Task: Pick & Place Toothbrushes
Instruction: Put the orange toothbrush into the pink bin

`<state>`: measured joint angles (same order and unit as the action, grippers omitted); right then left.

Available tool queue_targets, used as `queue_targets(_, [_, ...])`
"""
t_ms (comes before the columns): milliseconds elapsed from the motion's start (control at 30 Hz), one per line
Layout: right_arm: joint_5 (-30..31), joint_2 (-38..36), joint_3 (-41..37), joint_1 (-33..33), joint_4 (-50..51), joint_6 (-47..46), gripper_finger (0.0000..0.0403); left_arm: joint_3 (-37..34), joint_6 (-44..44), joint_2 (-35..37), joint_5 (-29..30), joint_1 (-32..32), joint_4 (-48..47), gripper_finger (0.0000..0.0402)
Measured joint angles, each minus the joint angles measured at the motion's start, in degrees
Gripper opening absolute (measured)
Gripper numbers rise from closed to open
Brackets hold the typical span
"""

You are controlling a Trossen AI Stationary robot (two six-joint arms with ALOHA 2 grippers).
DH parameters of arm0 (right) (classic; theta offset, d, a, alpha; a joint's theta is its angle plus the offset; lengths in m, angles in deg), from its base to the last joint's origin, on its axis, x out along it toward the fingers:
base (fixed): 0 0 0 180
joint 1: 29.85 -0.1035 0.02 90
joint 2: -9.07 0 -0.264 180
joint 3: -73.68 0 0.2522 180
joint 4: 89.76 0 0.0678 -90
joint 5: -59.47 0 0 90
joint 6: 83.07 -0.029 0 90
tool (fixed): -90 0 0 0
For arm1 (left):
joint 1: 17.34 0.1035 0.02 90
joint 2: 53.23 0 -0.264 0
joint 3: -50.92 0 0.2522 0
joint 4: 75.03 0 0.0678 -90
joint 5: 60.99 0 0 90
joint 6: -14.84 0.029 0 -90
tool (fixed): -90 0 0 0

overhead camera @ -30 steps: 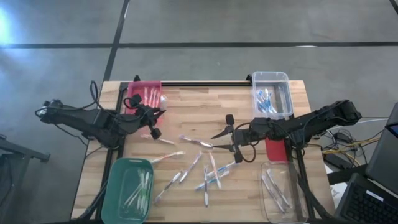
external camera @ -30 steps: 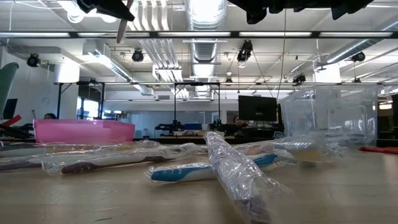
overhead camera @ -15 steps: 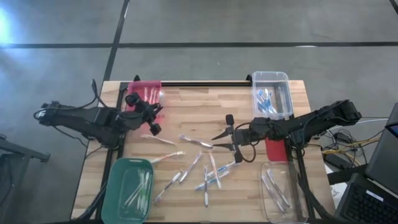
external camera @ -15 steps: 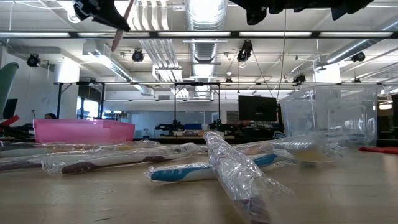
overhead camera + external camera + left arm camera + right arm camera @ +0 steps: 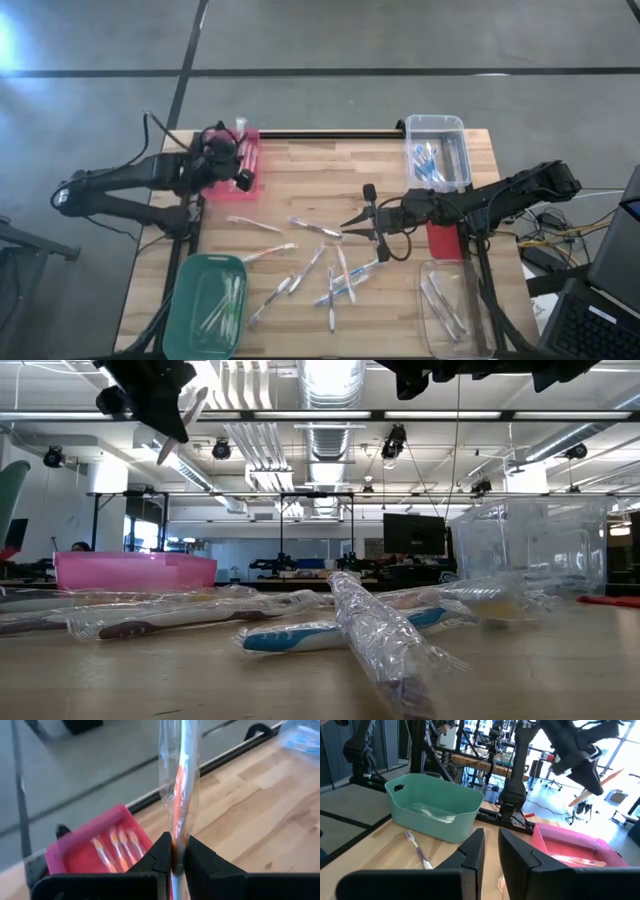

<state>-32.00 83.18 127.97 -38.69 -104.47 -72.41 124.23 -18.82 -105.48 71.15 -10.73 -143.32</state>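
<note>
Toothbrush, orange-accented, clear-wrapped (image 5: 180, 795) | clamped upright in left gripper (image 5: 172, 865), directly above pink rectangular plastic bin (image 5: 232, 160) | right gripper (image 5: 491, 851) well apart from that bin, fingers nearly together, holding nothing

Two dark jointed arms, black cables
</note>
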Motion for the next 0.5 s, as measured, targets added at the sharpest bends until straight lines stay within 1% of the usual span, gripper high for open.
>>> queue_targets(133, [0.01, 0.00, 0.00, 0.00, -0.02, 0.00, 0.0049, 0.32, -0.09, -0.47, -9.01, 7.64, -0.04, 0.0031])
queue_targets(267, [0.02, 0.00, 0.00, 0.00, -0.02, -0.13, 0.0059, 0.30, 0.69, -1.69, -16.80, 15.43, -0.06, 0.0032])
queue_targets(367, [0.02, 0.00, 0.00, 0.00, -0.02, -0.11, 0.0069, 0.30, 2.14, -3.02, -20.22, 19.94, -0.04, 0.0032])
queue_targets(500, [0.01, 0.00, 0.00, 0.00, -0.02, -0.13, 0.0084, 0.45, 3.12, -5.06, -22.91, 23.93, -0.04, 0.0032])
